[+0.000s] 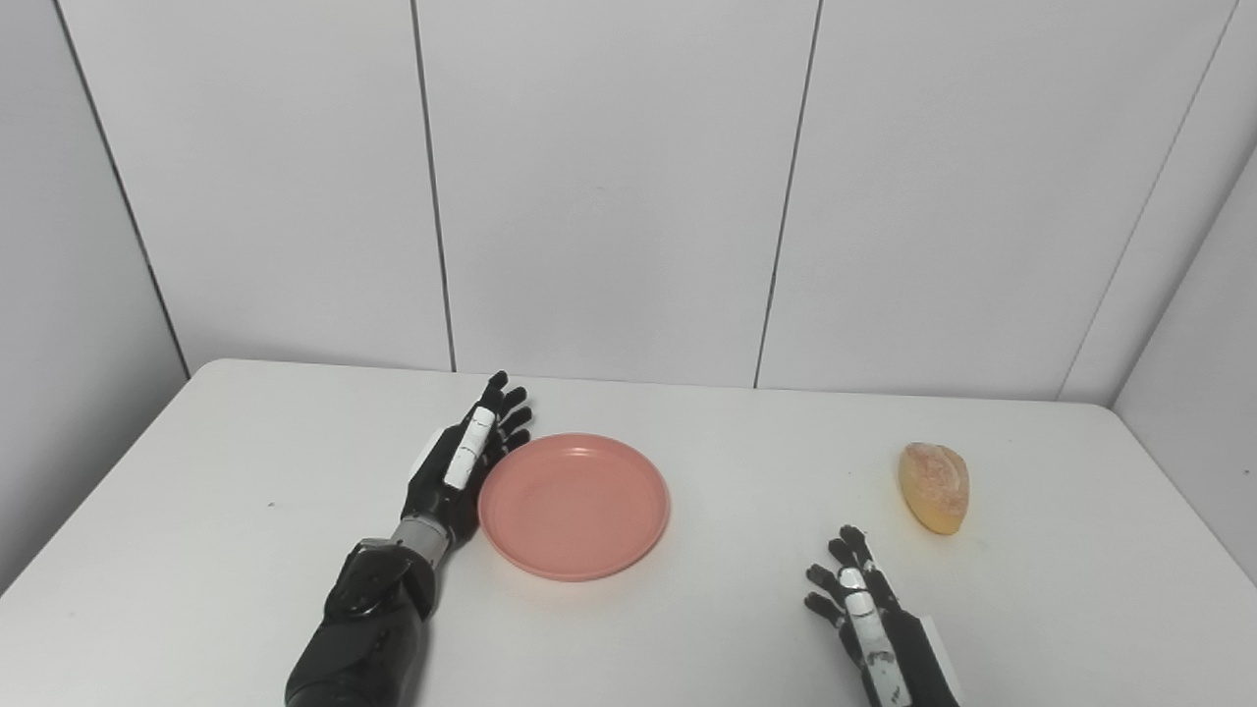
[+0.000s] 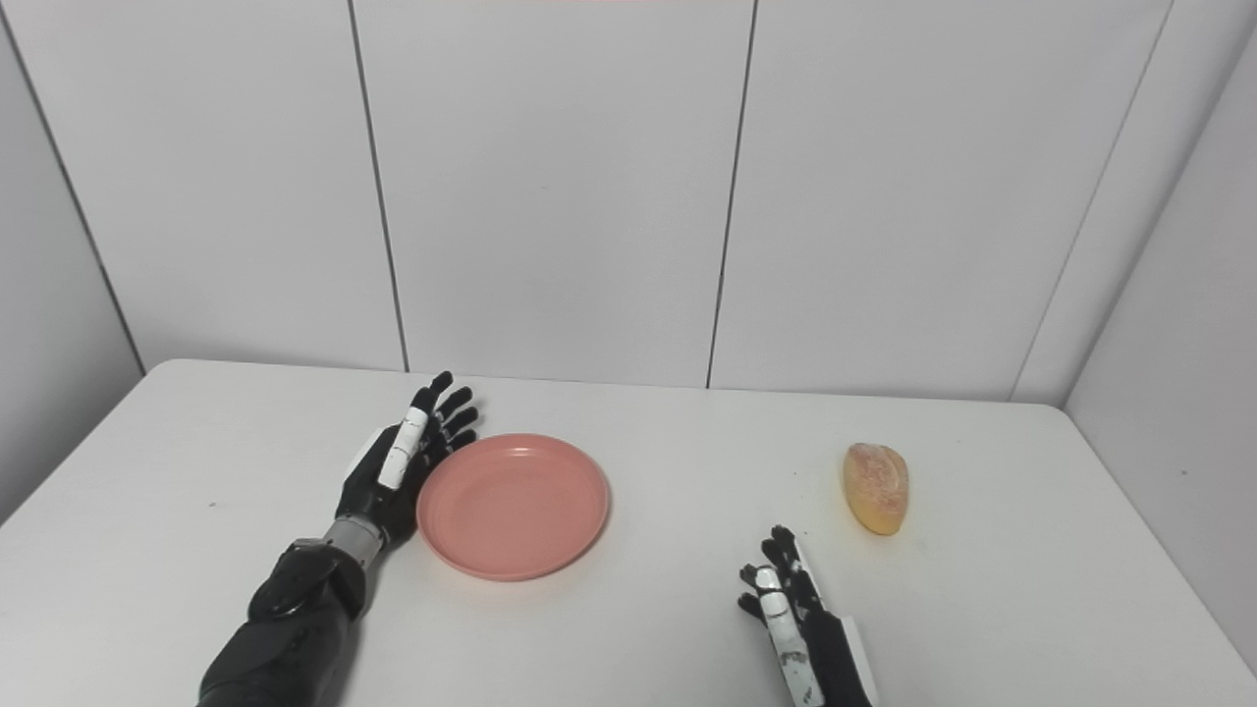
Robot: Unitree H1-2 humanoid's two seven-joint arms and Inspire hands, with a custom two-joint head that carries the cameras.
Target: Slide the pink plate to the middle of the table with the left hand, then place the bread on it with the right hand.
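**Plate and bread on the table**

We see the left hand [image 1: 462, 462], fingers spread and holding nothing, against the left rim of the pink plate [image 1: 574, 506]. The right hand [image 1: 869, 614] rests open. The bread [image 1: 934, 487] lies far right, long axis front-to-back.

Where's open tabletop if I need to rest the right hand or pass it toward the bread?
Bare table lies between the pink plate and the right hand, and between that hand and the bread, so the way across looks open. The far strip along the wall is bare too. The one tight spot is the plate's left rim, where the left hand sits against it.
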